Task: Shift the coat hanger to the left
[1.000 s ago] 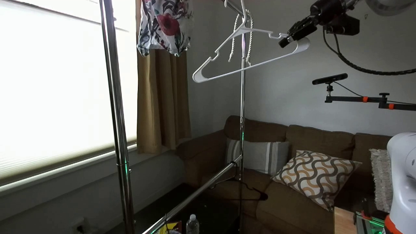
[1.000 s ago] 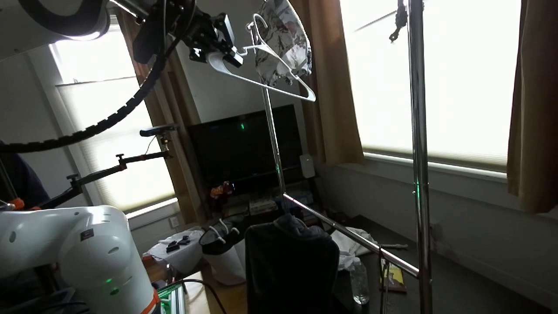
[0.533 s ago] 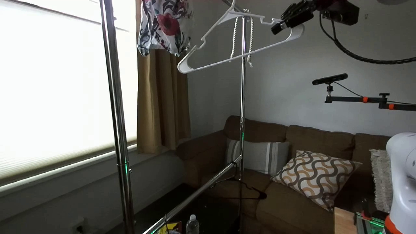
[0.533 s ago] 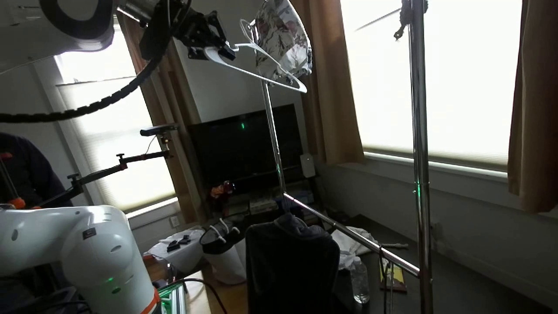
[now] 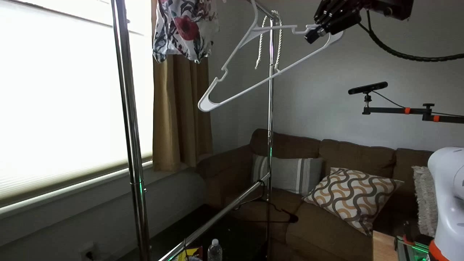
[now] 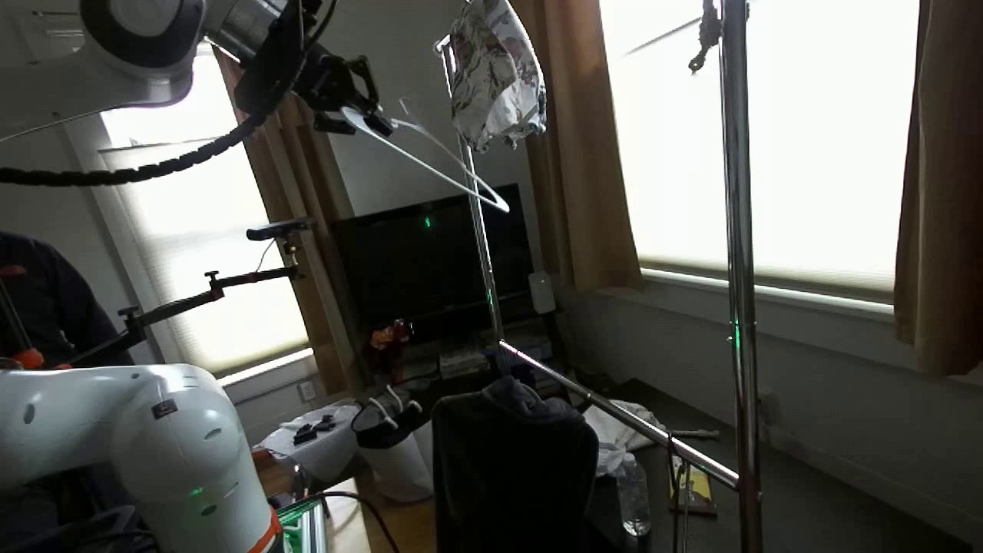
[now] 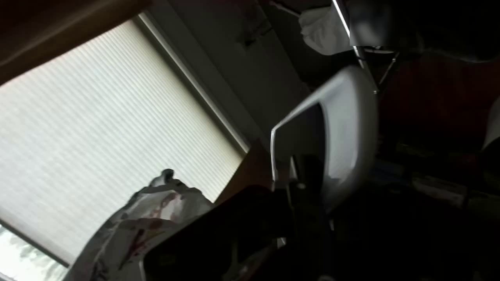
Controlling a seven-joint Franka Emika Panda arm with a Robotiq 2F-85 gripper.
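The hanger is clamped, tilted, near one end by the tool. Swing should be limited by slow leftward travel.

In an exterior view, the coat hanger slants in front of the rack's far pole, its right shoulder in the gripper; whether its hook touches the top rail cannot be told. The garment hangs left of the hanger, before the curtain; farther left, the window blind lies behind the near pole. Behind the far pole stands the sofa, with one cushion behind that pole and another cushion to its right. In an exterior view, the television stands behind the hanger's lower end. The bottle is near the lower bar.
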